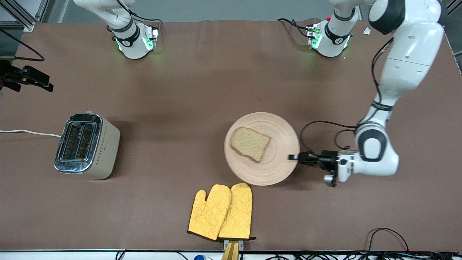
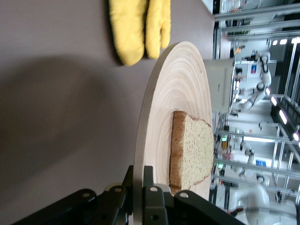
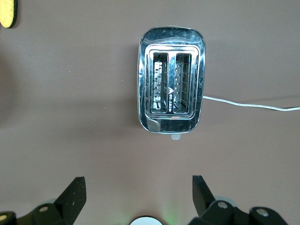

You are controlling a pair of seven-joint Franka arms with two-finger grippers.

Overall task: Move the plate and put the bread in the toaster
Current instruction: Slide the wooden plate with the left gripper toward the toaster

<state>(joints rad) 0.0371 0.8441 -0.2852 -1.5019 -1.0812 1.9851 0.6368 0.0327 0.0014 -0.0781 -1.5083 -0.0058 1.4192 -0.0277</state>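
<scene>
The light wooden plate (image 1: 278, 122) is held up in the air over mid-table with the slice of brown bread (image 1: 250, 143) flat on it. My left gripper (image 1: 293, 157) is shut on the plate's rim at the edge toward the left arm's end of the table. In the left wrist view the rim (image 2: 140, 140) sits pinched between the jaws of the left gripper (image 2: 138, 171), with the bread (image 2: 192, 150) just past them. The beige toaster (image 1: 86, 146) stands toward the right arm's end, both slots empty. My right gripper (image 3: 138, 185) hangs open high above the toaster (image 3: 171, 93), holding nothing.
A pair of yellow oven mitts (image 1: 222, 211) lies nearer to the front camera than the plate, close to the table's front edge. The toaster's white cord (image 1: 29, 133) runs off toward the right arm's end of the table. Brown tabletop stretches between toaster and plate.
</scene>
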